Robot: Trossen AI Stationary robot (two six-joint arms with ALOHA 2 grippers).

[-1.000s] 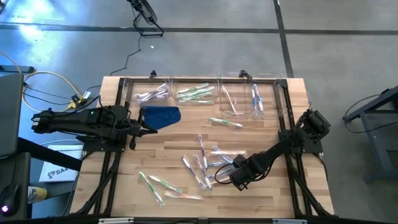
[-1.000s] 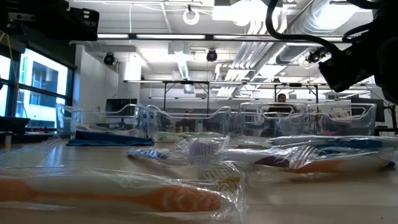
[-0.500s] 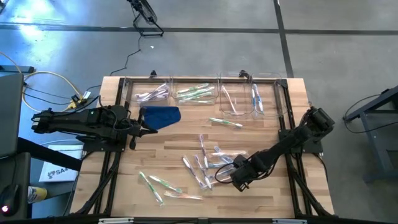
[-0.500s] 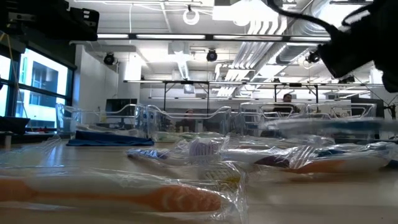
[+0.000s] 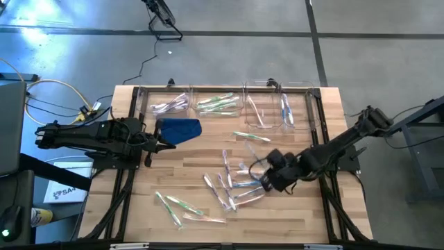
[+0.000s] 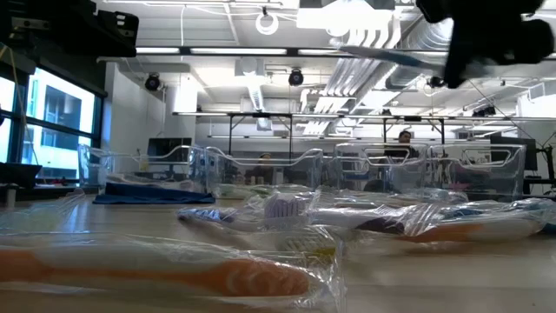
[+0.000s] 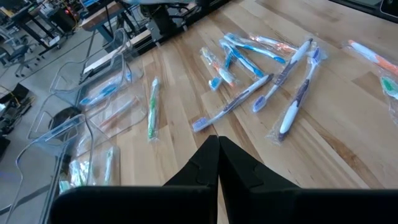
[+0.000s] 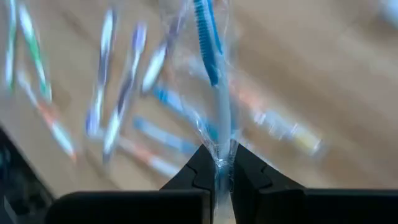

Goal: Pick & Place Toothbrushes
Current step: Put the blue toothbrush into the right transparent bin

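Many wrapped toothbrushes (image 5: 227,182) lie loose at the table's middle. A few more (image 5: 173,205) lie near the front left, and a green one (image 5: 251,137) lies nearer the bins. My right gripper (image 5: 267,179) hangs over the pile's right side, shut on a blue toothbrush in clear wrapping (image 8: 211,68), which shows high above the table in the low view (image 6: 391,56). My left gripper (image 5: 166,144) waits shut at the table's left, beside a blue cloth (image 5: 179,128). My right gripper pinches the wrapped blue toothbrush by its handle end (image 8: 219,152) between its two fingers. The fingers slant down from the table's right side, and the brush runs on past the fingertips with its bristle head (image 8: 204,25) farthest out. It is lifted clear of the table.
Clear plastic bins (image 5: 218,104) line the far edge, some holding toothbrushes. Black frame rails (image 5: 316,139) run along both table sides. Bare wood lies at the near right (image 5: 298,215). People show in the room behind.
My right gripper has risen from the pile and drawn back toward the table's far edge, tipping as it went. The blue wrapped toothbrush has gone up with it, from table level to well clear of the others.
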